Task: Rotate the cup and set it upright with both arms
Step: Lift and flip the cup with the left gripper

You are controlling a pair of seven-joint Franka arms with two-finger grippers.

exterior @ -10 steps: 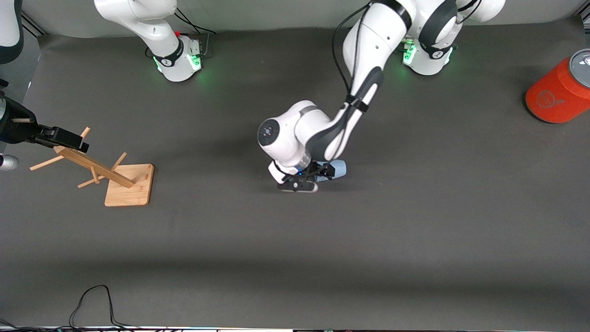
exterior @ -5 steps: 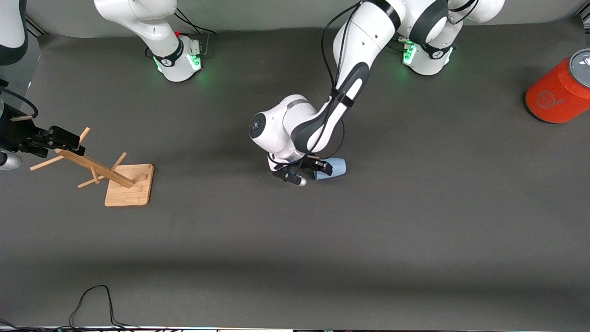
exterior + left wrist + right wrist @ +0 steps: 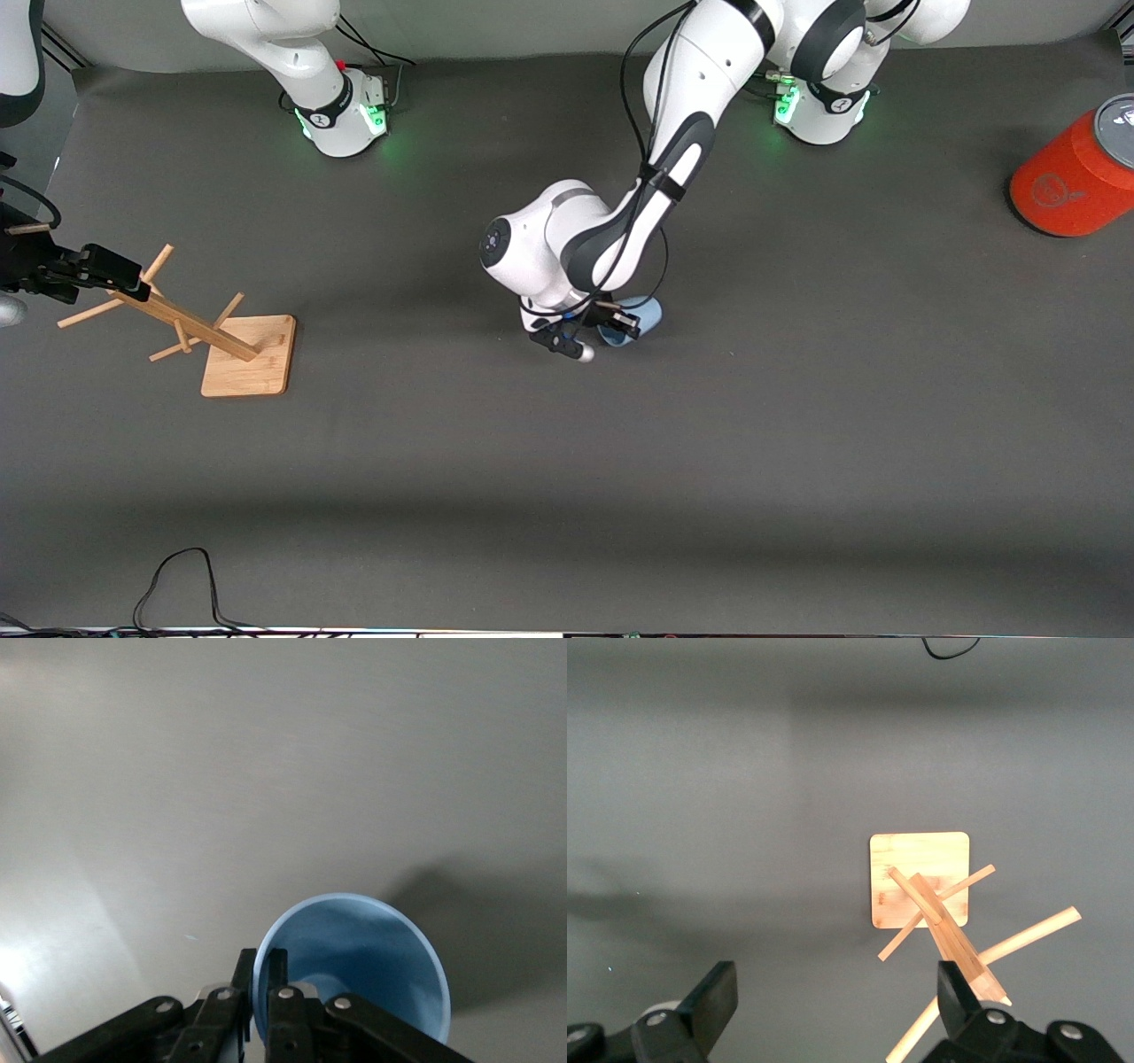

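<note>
Left end effector (image 3: 611, 326): low over the mid desk (image 3: 797, 443), fingers pressed together on the wall of the cup (image 3: 645, 312). In the left wrist view one finger (image 3: 282, 1010) sits inside the cup (image 3: 372, 948) rim, the other just outside it, so the rim is pinched between them. The cup's mouth faces that wrist cam; darker blue interior visible.

Cup pos.: approx. mid desk, beside the left arm's wrist, tilted rather than upright; whether it touches the desk cannot be told.

Right end effector (image 3: 111, 270): spread wide, holding nothing, over the top of the wooden rack (image 3: 190, 323) at the right arm's end of the desk. Right wrist view shows the rack (image 3: 930, 904), square base and angled pegs, beyond and around the right-hand finger. Right arm waits.

Orange cylinder (image 3: 1076, 173), grey top: left arm's end of the desk, well apart from the cup. Black cable (image 3: 177, 585) lies at the desk edge nearest the front cam.
</note>
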